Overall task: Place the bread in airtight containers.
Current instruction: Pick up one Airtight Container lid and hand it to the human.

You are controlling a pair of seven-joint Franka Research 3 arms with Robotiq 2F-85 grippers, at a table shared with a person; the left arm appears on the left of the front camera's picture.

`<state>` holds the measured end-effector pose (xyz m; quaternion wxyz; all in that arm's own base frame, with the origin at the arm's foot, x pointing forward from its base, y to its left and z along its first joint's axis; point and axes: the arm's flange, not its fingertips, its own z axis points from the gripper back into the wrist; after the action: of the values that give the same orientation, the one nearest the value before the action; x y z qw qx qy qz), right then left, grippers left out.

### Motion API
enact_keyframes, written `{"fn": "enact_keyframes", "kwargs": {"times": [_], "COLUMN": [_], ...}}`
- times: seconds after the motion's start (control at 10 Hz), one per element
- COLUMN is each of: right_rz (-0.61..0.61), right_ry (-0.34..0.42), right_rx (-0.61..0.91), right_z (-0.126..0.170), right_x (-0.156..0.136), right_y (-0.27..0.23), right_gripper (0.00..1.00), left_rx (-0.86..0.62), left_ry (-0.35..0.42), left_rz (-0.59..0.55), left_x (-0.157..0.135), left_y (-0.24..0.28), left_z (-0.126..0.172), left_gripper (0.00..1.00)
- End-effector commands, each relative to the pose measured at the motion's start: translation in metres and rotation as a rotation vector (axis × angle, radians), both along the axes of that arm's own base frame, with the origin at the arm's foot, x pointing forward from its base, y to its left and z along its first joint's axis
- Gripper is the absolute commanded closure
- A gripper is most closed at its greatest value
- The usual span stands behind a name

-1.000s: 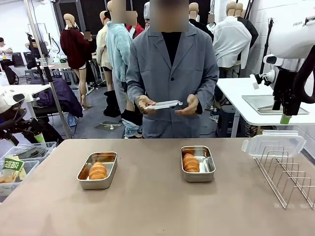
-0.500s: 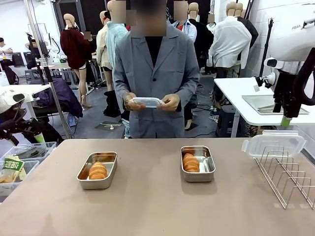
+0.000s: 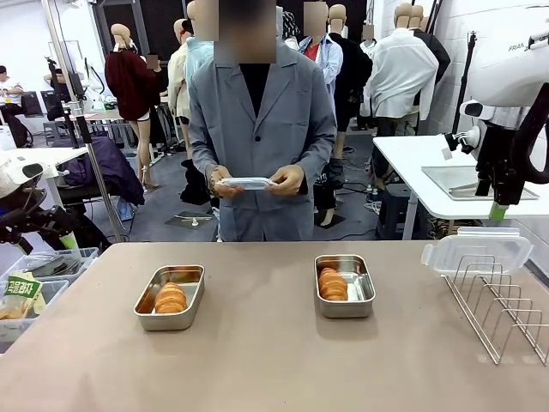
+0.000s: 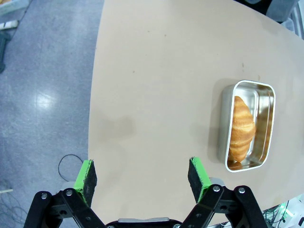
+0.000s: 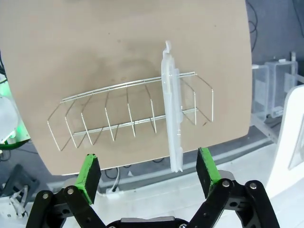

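Two steel airtight containers stand uncovered on the brown table, the left one (image 3: 163, 323) and the right one (image 3: 345, 310), each holding one piece of golden bread (image 3: 171, 298) (image 3: 332, 284). Behind the table a person holds a clear lid (image 3: 246, 183) in both hands. A second clear lid (image 3: 476, 249) rests on the wire rack (image 3: 502, 313). My left gripper (image 4: 142, 175) hangs open high over the table's edge, with a container (image 4: 263, 95) and its bread (image 4: 241, 127) off to its right. My right gripper (image 5: 148, 169) is open above the rack (image 5: 109, 118) and the lid (image 5: 172, 118) standing in it.
Plastic bins (image 3: 34, 283) with packets sit off the table's left end. A white side table (image 3: 446, 180) with a flat steel tray stands behind the right arm (image 3: 506, 146). The brown tabletop (image 3: 257, 360) is bare between and in front of the containers.
The person has stepped to the left behind the table, carrying the clear lid along in both hands. Both arms and both containers have stayed still.
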<state>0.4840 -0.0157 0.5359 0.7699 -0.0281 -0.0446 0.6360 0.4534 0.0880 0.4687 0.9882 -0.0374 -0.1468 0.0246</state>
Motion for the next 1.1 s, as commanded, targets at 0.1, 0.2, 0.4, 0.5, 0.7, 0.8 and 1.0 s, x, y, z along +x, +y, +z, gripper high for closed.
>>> {"fn": "enact_keyframes", "kwargs": {"times": [0.1,0.2,0.4,0.5,0.7,0.8,1.0], "right_rz": [-0.007,-0.007,-0.007,-0.007,-0.007,-0.007,-0.007], "right_ry": [-0.004,-0.004,-0.004,-0.004,-0.004,-0.004,-0.004], "right_rx": [-0.006,-0.006,-0.006,-0.006,-0.006,-0.006,-0.006], "right_z": [0.0009,0.0009,0.0009,0.0009,0.0009,0.0009,0.0009], "right_x": [-0.0008,-0.0008,-0.0008,-0.0008,-0.0008,-0.0008,-0.0008], "right_y": [0.0005,0.0005,0.0005,0.0005,0.0005,0.0005,0.0005], "right_gripper": [0.00,0.00,0.00,0.00,0.00,0.00,0.00], "left_rx": [-0.005,-0.005,-0.005,-0.005,-0.005,-0.005,-0.005], "left_ry": [-0.001,-0.001,-0.001,-0.001,-0.001,-0.001,-0.001], "left_rz": [0.018,0.018,0.018,0.018,0.018,0.018,0.018], "left_x": [-0.0005,-0.0005,-0.0005,-0.0005,-0.0005,-0.0005,-0.0005], "left_y": [-0.0001,-0.0001,-0.0001,-0.0001,-0.0001,-0.0001,-0.0001], "left_z": [0.0009,0.0009,0.0009,0.0009,0.0009,0.0009,0.0009], "left_gripper": [0.00,0.00,0.00,0.00,0.00,0.00,0.00]}}
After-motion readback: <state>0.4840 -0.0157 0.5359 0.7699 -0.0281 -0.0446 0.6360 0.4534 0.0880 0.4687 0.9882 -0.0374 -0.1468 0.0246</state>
